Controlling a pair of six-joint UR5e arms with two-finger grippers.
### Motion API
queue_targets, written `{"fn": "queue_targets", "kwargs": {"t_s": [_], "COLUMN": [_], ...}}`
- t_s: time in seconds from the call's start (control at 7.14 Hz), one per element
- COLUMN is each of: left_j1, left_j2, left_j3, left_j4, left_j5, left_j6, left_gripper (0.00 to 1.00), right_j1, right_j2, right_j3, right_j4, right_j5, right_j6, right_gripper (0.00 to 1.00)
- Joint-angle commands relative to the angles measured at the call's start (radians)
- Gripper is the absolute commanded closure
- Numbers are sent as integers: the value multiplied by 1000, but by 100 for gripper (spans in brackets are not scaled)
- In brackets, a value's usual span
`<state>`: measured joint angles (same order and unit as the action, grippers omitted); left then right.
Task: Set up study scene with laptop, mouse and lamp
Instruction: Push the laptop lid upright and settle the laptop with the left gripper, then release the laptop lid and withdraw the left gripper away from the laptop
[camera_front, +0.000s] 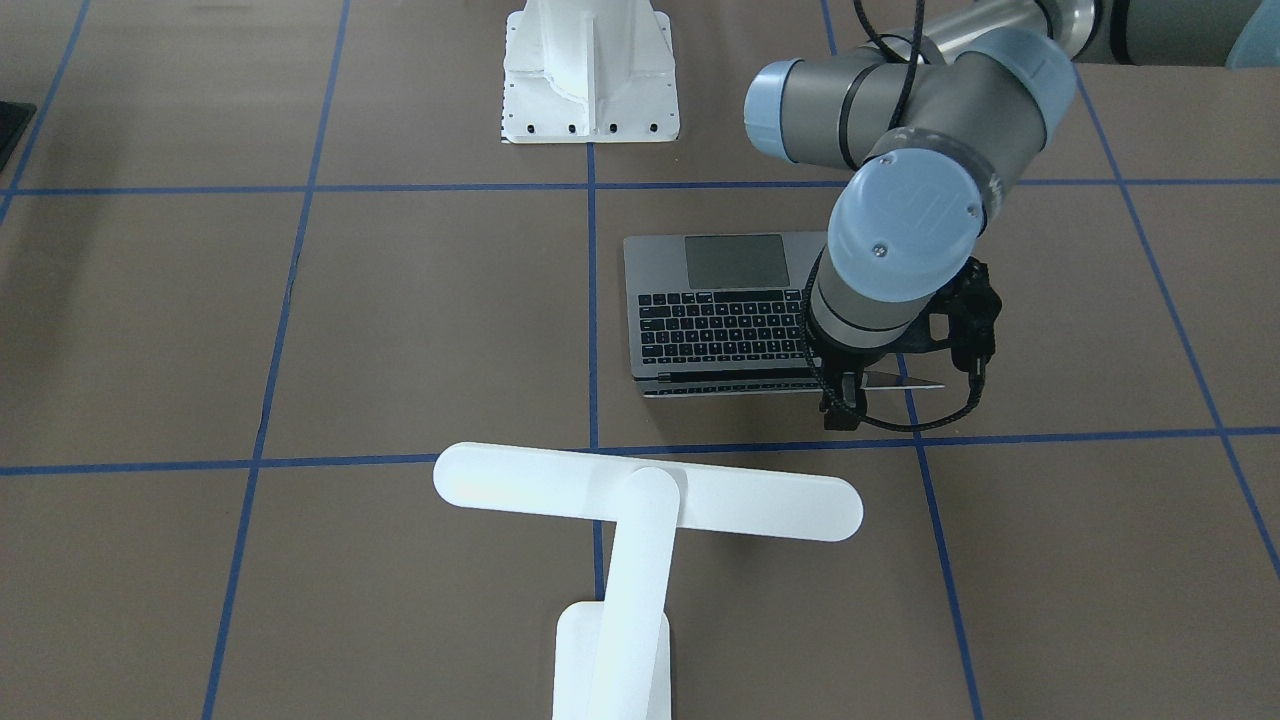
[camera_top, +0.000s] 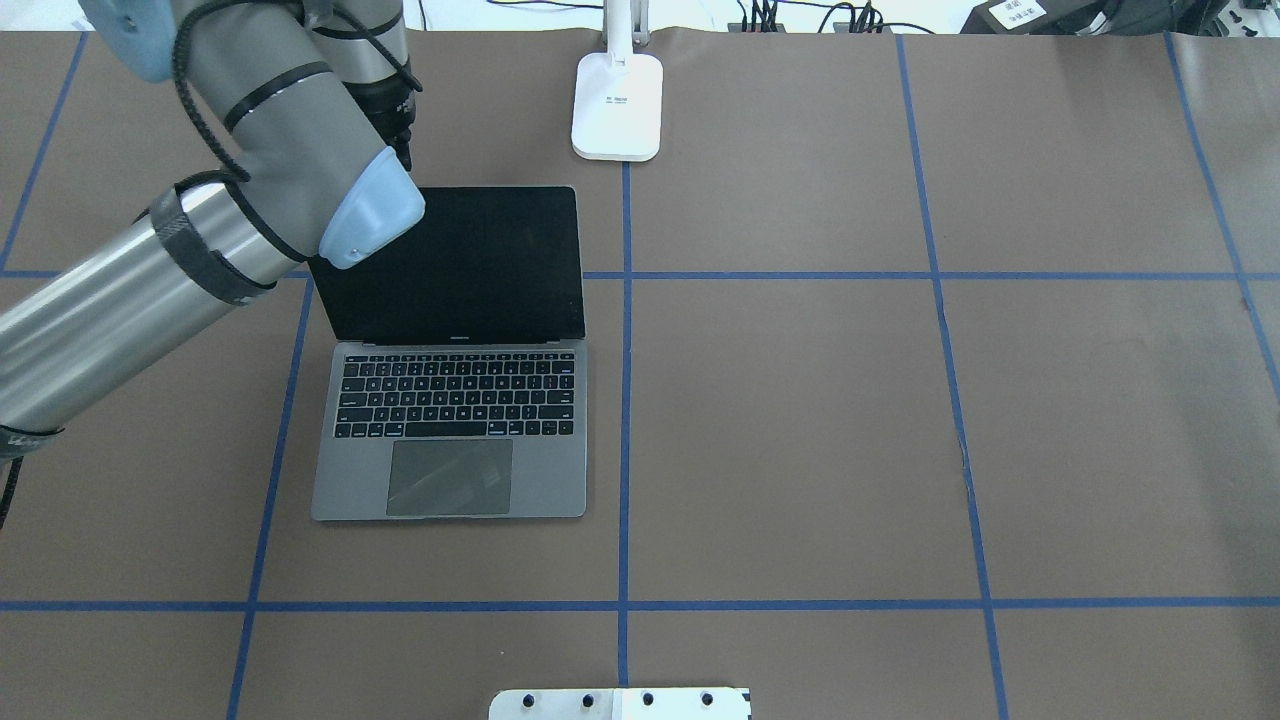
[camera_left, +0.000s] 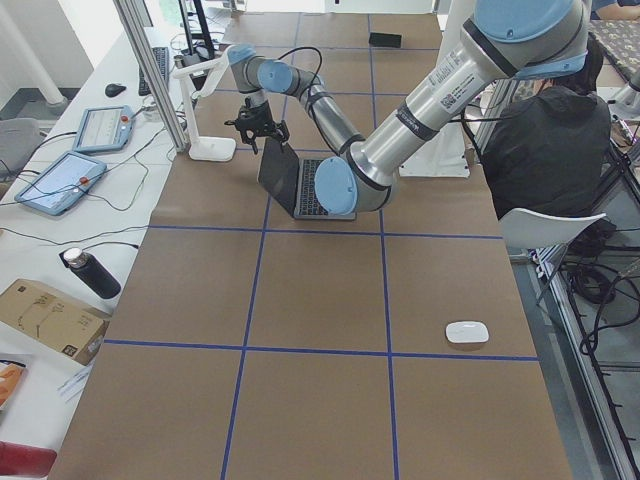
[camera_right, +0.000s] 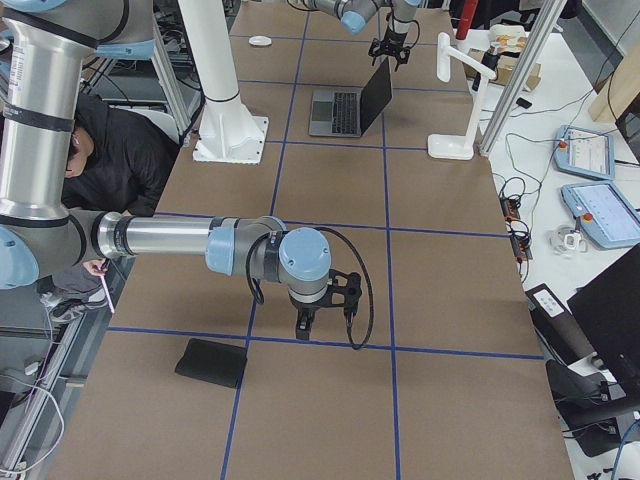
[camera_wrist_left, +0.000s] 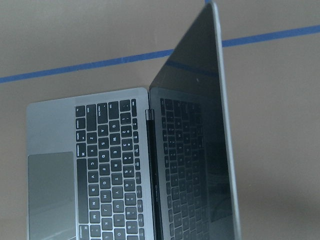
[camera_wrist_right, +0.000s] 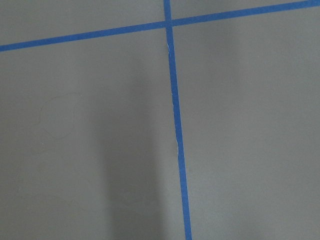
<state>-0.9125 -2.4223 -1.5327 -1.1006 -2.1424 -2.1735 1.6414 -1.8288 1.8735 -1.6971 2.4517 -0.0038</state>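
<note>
Front-facing view: the laptop (camera_front: 722, 312) is being shown open on the table (camera_front: 400, 320). The lamp (camera_front: 640, 505) is standing near its lid side, and the left gripper (camera_front: 842, 405) is being held at the lid's corner; whether its jaws are parted cannot be told.

Overhead: that gripper is being hidden mostly by the arm.

Left side: the mouse (camera_left: 467, 332) is being seen well apart from the laptop.

Right side: the right gripper (camera_right: 304, 328) is being pointed down at the table near a black pad (camera_right: 211, 362); its jaws are parted.

Left wrist: keys and lid edge are being framed.
</note>
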Motion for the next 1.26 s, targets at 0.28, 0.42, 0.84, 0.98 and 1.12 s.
{"fn": "queue_targets", "kwargs": {"t_s": [0.28, 0.42, 0.84, 0.98, 1.12], "left_j1": [-31, -29, -48, -57, -68], "left_j2": [207, 227, 270, 275, 276], "left_j3": [-263, -267, -300, -310, -314], "left_j4": [7, 4, -2, -2, -2], "left_j5": [7, 9, 6, 7, 7], "left_j6": [380, 509, 853, 962, 1039], "left_gripper": [0, 0, 0, 0, 0], "right_j1": [0, 0, 0, -2, -20], "right_j2": [-9, -10, -59, -72, -72], "right_j3": [0, 0, -19, -43, -80], "right_j4": [4, 4, -6, -9, -7], "right_j5": [-10, -16, -25, -25, -25], "right_j6": [-10, -12, -205, -314, -431], "right_gripper": [0, 0, 0, 0, 0]}}
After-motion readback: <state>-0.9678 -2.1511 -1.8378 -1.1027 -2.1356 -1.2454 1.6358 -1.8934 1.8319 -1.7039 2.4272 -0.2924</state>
